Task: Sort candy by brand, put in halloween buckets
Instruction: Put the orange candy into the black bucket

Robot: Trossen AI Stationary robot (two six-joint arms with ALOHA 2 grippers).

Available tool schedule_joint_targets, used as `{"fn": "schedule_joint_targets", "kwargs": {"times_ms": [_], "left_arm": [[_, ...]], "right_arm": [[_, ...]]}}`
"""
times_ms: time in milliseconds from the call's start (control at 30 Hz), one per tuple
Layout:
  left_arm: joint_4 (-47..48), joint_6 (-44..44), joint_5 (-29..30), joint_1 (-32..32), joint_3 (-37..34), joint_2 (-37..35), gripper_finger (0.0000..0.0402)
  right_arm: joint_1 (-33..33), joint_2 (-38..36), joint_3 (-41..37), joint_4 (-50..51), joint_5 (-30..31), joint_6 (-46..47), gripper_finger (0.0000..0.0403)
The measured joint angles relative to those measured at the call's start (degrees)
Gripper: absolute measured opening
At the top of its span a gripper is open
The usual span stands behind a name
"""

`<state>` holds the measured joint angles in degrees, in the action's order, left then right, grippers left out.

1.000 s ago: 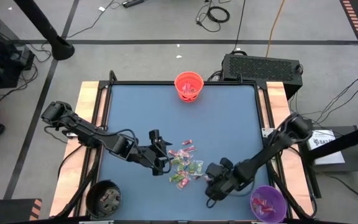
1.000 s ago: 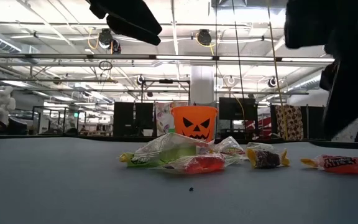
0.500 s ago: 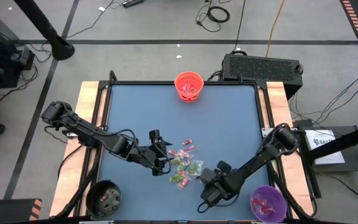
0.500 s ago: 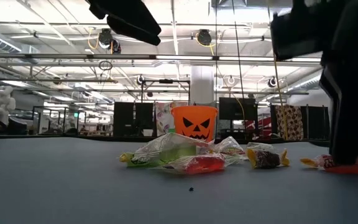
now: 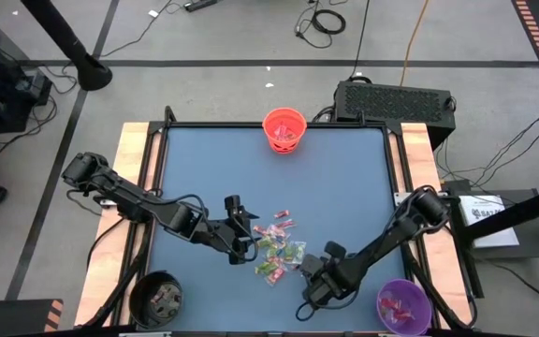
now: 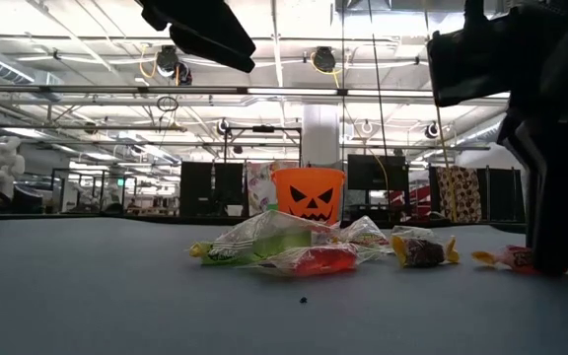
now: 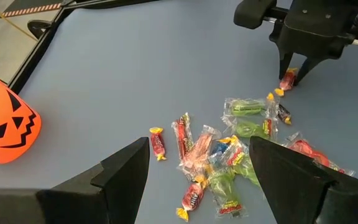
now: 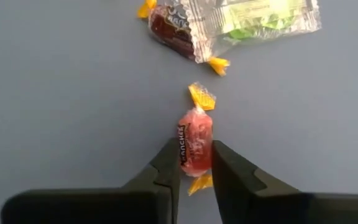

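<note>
Several small wrapped candies (image 5: 279, 248) in red, pink and green lie in a loose pile mid-table, also in the low view (image 6: 294, 247). The orange bucket (image 5: 284, 129) stands at the far edge, the black bucket (image 5: 157, 298) at the near left corner and the purple bucket (image 5: 402, 305) at the near right corner. My right gripper (image 8: 196, 168) is down at the table near the pile's near right side, shut on one red candy (image 8: 196, 148) with yellow twisted ends. My left gripper (image 7: 199, 149) hangs open above the pile's left side. My right gripper pinches the red candy's middle body (image 8: 196, 155) between its two fingertips, one finger (image 8: 169, 165) on each long side. The fingers come from above, pointing down, and lie across the candy. The candy (image 6: 503, 258) lies on the table, and its yellow twisted ends (image 8: 201, 96) stick out past the fingers.
A dark red candy and a green one in clear wrap (image 8: 229, 22) lie just beyond the held candy. The blue table top (image 5: 344, 187) is bare between the pile and the orange bucket. A black box (image 5: 396, 98) sits behind the table's far right corner.
My right gripper has moved toward the table's left and near edge and come down to the table top over the lone red candy. The candy itself has stayed where it was. The pile has not shifted.
</note>
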<state>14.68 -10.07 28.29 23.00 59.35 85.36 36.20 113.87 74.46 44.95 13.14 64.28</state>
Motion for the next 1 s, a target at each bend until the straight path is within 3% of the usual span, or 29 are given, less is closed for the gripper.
{"fn": "schedule_joint_targets", "kwargs": {"times_ms": [133, 633, 833, 1000], "left_arm": [[0.0, 0.0, 0.0, 0.0, 0.0, 0.0, 0.0283], [0.0, 0.0, 0.0, 0.0, 0.0, 0.0, 0.0283], [0.0, 0.0, 0.0, 0.0, 0.0, 0.0, 0.0283], [-3.4, 1.6, 0.1, 0.0, 0.0, 0.0, 0.0283]], "right_arm": [[-0.6, -0.3, -1.9, -2.6, -1.7, -1.5, 0.0042], [-0.5, -4.5, -3.0, -3.2, -1.6, -5.2, 0.0048], [-0.5, -11.3, -2.8, -3.7, 3.6, -11.8, 0.0048], [-0.8, -19.0, -2.8, -5.9, 14.4, -23.1, 0.0047]]}}
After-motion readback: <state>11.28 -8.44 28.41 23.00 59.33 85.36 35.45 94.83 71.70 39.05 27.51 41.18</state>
